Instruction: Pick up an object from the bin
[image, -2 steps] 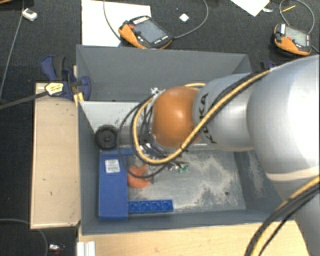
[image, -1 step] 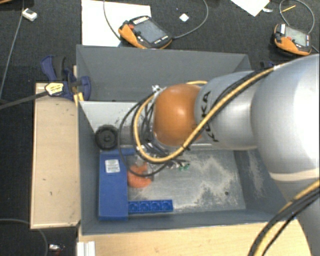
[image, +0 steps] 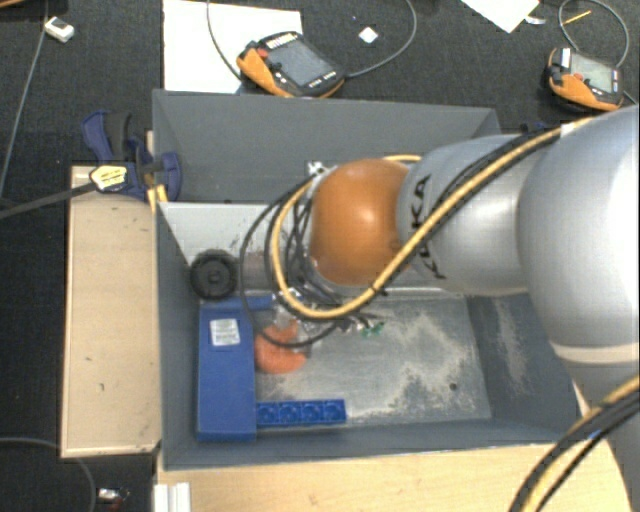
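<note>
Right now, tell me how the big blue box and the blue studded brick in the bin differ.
The blue box is much larger and bulkier; the blue studded brick is a thin, flat strip. The box lies lengthwise up the view, while the brick runs across it. The box carries a white label; the brick shows a row of studs instead. Both are blue, rectangular and lie on the bin floor at its left, the brick's end by the box's lower corner.

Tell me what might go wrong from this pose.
1. The orange lump lies right beside the blue box, so a grasp may hit or drag the box instead.
2. The wrist hides the spot beneath it, so a miss would be hard to see.
3. The cables loop low near the black wheel and might snag it.
</note>
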